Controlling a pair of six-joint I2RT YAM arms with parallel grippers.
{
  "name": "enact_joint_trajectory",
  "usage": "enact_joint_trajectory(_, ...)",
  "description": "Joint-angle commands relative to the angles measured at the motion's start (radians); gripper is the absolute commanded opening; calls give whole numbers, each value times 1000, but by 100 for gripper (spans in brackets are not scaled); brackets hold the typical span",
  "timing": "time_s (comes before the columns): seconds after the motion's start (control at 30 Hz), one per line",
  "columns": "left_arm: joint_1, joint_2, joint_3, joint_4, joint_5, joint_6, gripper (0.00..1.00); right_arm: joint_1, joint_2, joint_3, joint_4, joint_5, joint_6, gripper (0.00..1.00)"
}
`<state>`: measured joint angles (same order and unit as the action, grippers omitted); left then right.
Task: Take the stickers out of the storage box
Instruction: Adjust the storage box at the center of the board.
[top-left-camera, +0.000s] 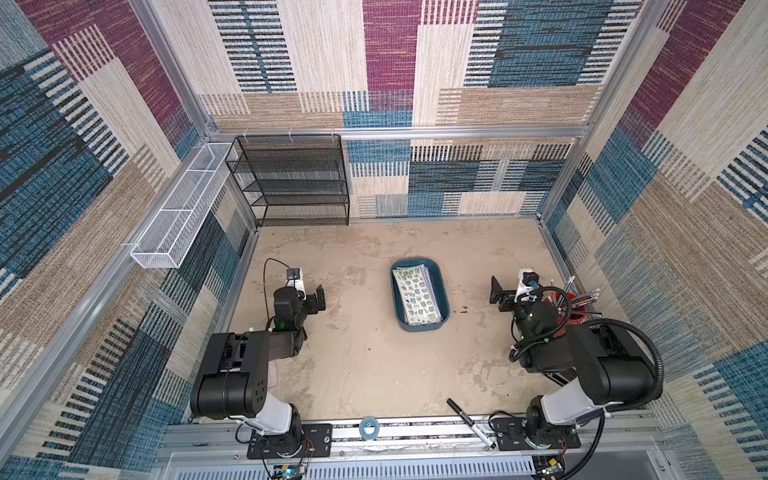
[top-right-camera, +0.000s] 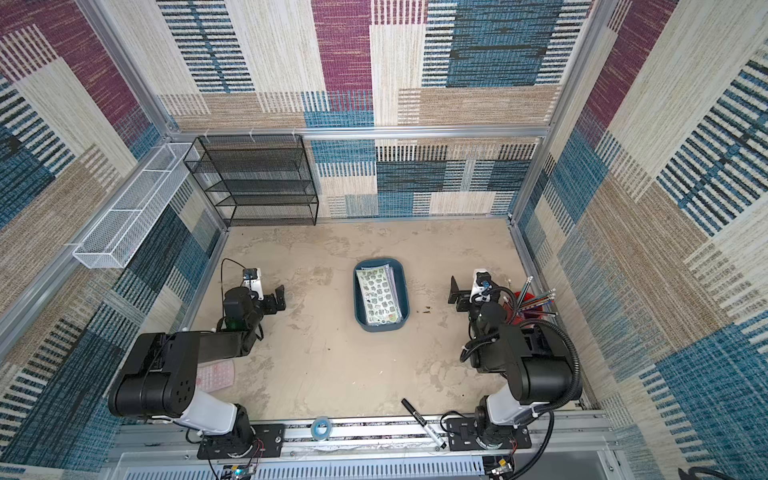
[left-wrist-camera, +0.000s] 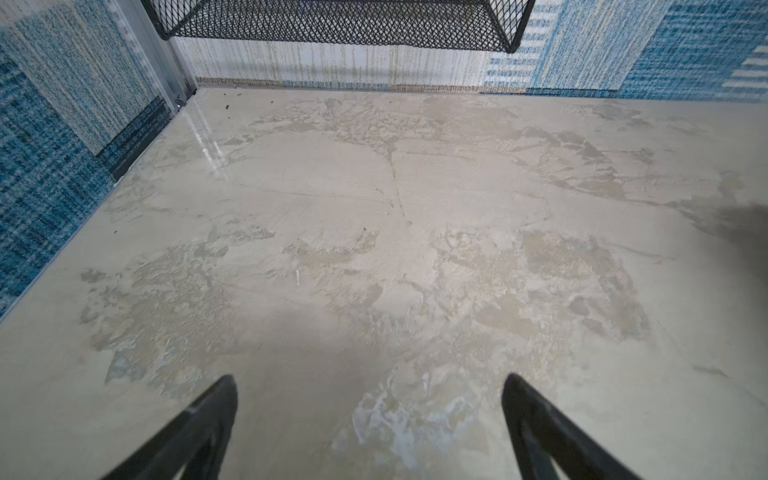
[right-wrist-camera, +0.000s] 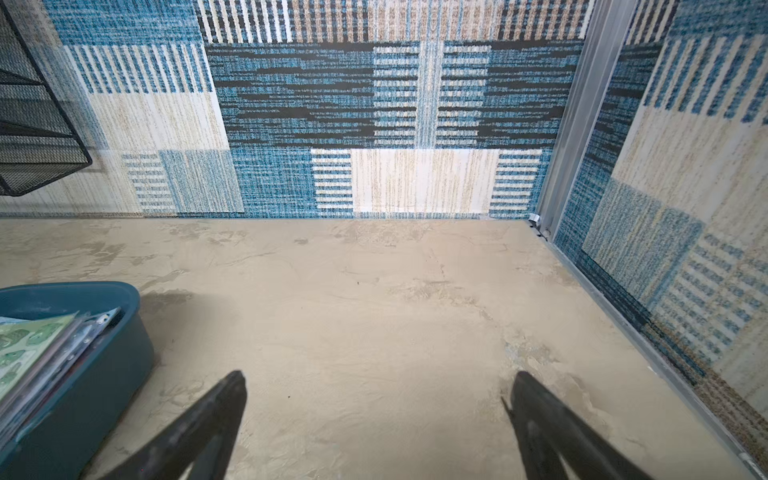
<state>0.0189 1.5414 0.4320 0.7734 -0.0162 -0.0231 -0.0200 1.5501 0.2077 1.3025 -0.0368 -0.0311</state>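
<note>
Quick pass from my remote feed: my left gripper (left-wrist-camera: 370, 377) has its jaws spread wide with nothing between them. The left wrist view gives bare table (left-wrist-camera: 374, 208), patterned wall and the bottom edge of the black mesh rack (left-wrist-camera: 332, 20). The right gripper (right-wrist-camera: 379, 374) is just as wide apart and also holds nothing. The storage box (top-left-camera: 439, 286) sits mid-table between the two arms, well apart from both claws. The stickers (top-left-camera: 417, 297) are stacked inside it, the top sheet pale green with rows of small figures. No lettering on the sheets is readable at this size. The right wrist view catches one corner of the box and shows the stack side-on, several sheets fanned against the wall, which both top views flatten. A pink slab (top-right-camera: 216, 374) with a grid of buttons shows beside the left arm in a top view; the arm nearly covers it otherwise. A marker (top-left-camera: 471, 424) lies across the front rail near a blue tape roll (top-left-camera: 368, 427). Its pale band may carry print, but it's too small to read. A red cup (top-left-camera: 575, 320) of pencils (top-left-camera: 582, 298) stands behind the right arm, and a white wire basket (top-left-camera: 178, 208) hangs on the left wall.
</note>
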Motion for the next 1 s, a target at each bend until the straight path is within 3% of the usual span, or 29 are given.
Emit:
enact_joint_trajectory(0.0, 1, -1, 7, 26, 13, 45, 99, 1, -3, -7, 35, -12, 8, 99)
enact_joint_trajectory(0.97, 7, -1, 11, 18, 23, 40, 99, 0, -2, -5, 32, -3, 13, 99)
